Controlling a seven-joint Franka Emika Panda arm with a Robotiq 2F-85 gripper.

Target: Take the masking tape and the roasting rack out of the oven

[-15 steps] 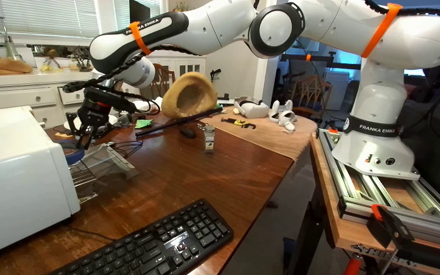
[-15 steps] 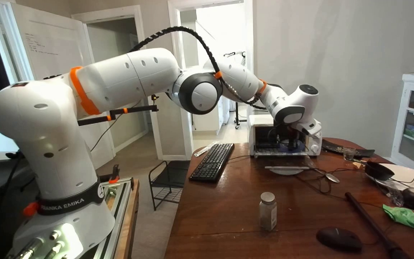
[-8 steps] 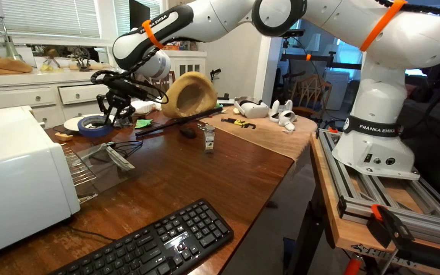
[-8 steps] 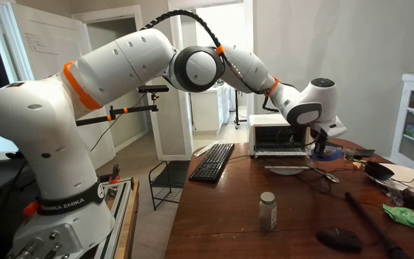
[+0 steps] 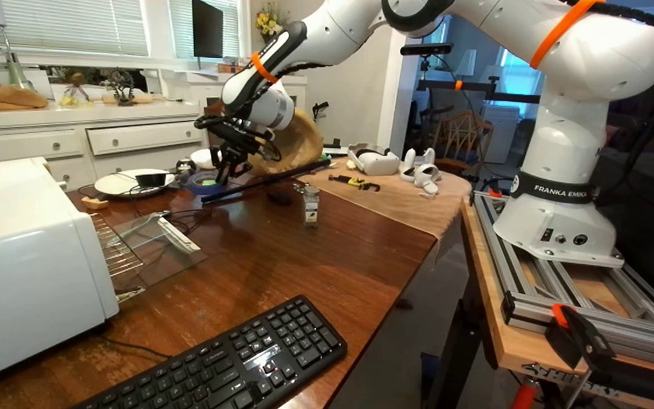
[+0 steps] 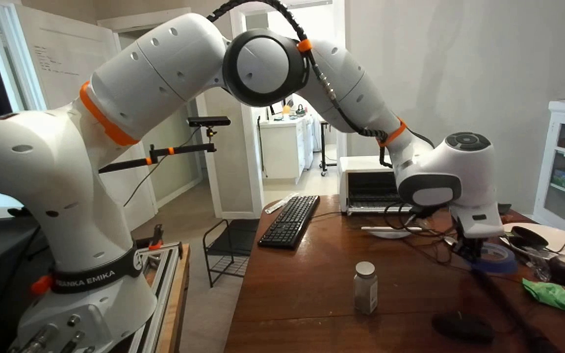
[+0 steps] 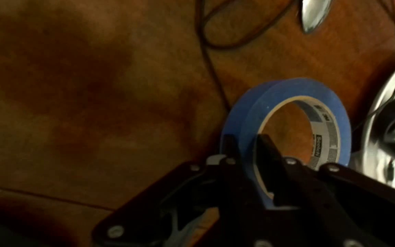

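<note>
My gripper (image 7: 246, 139) is shut on the wall of the masking tape (image 7: 305, 87), a blue roll, with one finger inside its hole and the other outside. In both exterior views the tape (image 6: 500, 265) hangs low over the table, away from the oven, near the white plate. The white oven (image 5: 37, 272) has its front open, its glass door (image 5: 171, 264) folded down. The roasting rack (image 5: 116, 250) pokes out of the oven's opening as thin wires in an exterior view; the rest of it is hidden inside.
A white plate (image 5: 120, 183) with a black pan (image 6: 527, 237) lies beside the tape. A long dark rod (image 5: 270, 180), a glass jar (image 5: 310, 207), a mouse (image 6: 461, 326), a green packet (image 6: 550, 295), loose cables and a spoon (image 7: 315, 13) share the table. The keyboard (image 5: 219, 363) is in front.
The gripper has carried the tape out of the oven's front and across the table, past the plate. The rack stays put, and the wires show more plainly.
</note>
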